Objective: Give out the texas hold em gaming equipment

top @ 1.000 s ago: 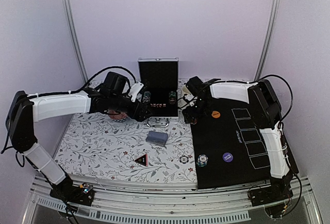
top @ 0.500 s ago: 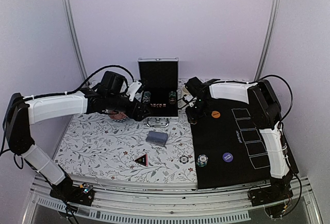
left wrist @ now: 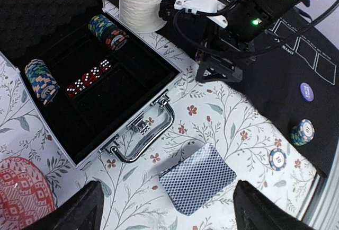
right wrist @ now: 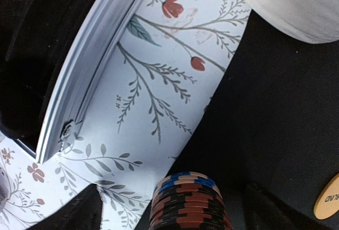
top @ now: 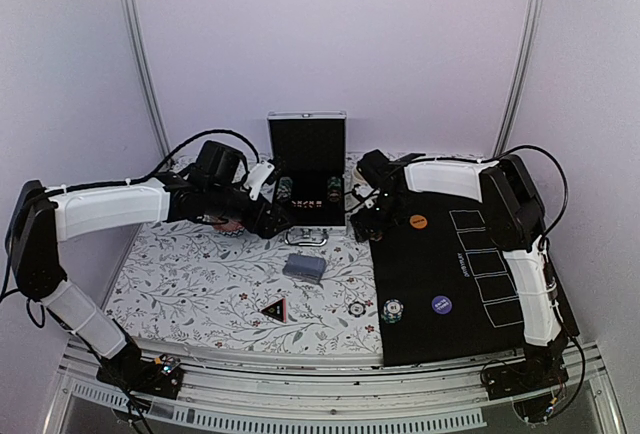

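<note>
In the right wrist view, the bottom edge cuts the chip stack (right wrist: 186, 203) and the right edge cuts the orange disc (right wrist: 329, 198). In the left wrist view, the corner cuts the dish (left wrist: 21, 195).

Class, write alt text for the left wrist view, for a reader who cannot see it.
An open left gripper hovers over a deck of blue-backed cards on a floral cloth. Behind lies an open black case holding chip stacks and red dice, with a cream cup beyond.
</note>
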Robot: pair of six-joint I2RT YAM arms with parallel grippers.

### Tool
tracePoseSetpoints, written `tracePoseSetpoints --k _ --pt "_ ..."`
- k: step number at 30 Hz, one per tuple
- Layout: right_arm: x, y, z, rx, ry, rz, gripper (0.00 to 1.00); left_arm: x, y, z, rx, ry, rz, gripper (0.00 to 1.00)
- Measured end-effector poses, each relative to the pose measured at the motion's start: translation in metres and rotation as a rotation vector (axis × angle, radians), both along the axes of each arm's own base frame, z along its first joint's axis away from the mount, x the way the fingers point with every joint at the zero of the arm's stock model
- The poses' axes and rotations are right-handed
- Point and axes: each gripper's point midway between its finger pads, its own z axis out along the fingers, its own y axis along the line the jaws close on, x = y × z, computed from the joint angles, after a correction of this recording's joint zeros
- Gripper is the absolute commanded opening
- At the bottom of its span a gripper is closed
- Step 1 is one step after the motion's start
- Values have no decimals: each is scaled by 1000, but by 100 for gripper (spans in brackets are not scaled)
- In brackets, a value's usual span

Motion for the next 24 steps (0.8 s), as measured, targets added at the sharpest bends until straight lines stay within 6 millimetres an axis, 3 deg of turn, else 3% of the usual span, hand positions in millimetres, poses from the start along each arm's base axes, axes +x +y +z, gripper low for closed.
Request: tracePoseSetpoints --k 5,8,15,20,24 --pt "-1 0 10 5 -10 11 99 -2 1 1 -5 1 1 86" --pt "2 2 37 34 -54 15 99 -5 2 -2 -10 21 7 86" --pt "0 1 147 169 -265 50 99 -17 8 -25 -2 94 20 85" --pt "-29 -17 229 294 -474 92 99 -26 14 -35 2 131 39 83" --pt "-63 -39 283 403 -669 143 99 -35 15 -37 2 141 66 82"
